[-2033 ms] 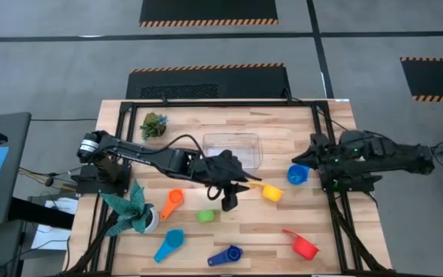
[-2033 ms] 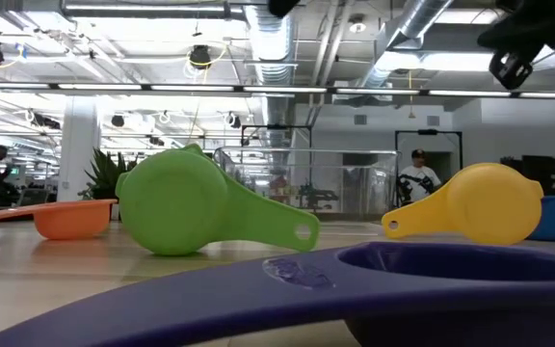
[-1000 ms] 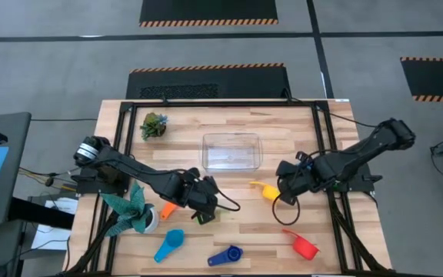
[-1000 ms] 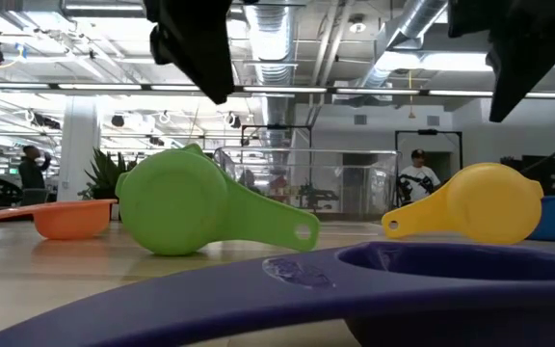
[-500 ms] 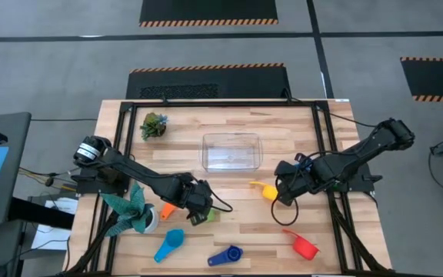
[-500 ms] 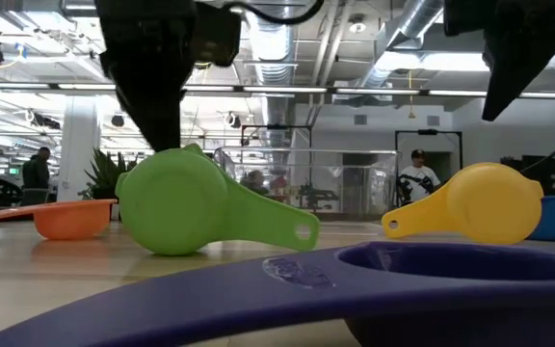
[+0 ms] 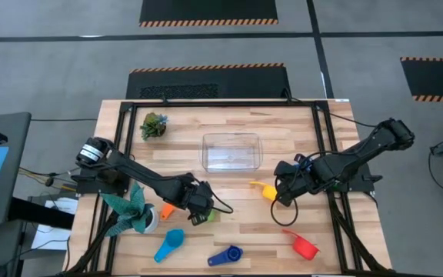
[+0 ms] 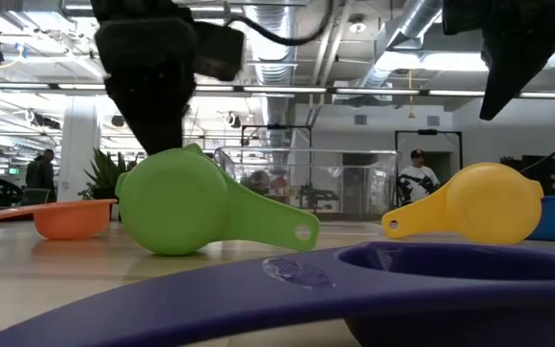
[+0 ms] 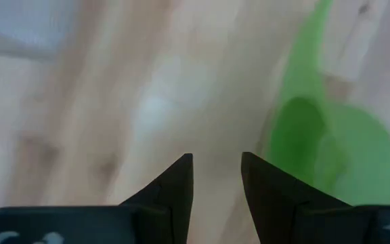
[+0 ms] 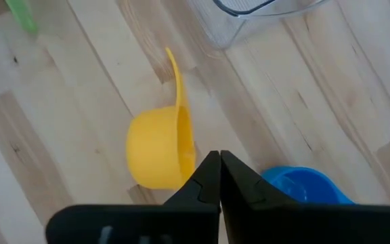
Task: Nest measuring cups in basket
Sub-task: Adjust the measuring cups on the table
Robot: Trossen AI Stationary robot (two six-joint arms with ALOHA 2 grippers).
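Right now the left gripper (image 7: 199, 213) hangs low over the green cup (image 7: 208, 216) near the worktop's middle, toward the front edge, fingers parted and empty, with the cup lying just off to one side of them. To do this well, I judge it should centre its fingers over the cup's rim or handle before closing, then carry it to the basket (image 7: 231, 151) nearer the back edge. Meanwhile the right gripper (image 7: 284, 192), clenched and empty, hovers by the yellow cup (image 7: 270, 190) and a blue cup (image 10: 302, 185)
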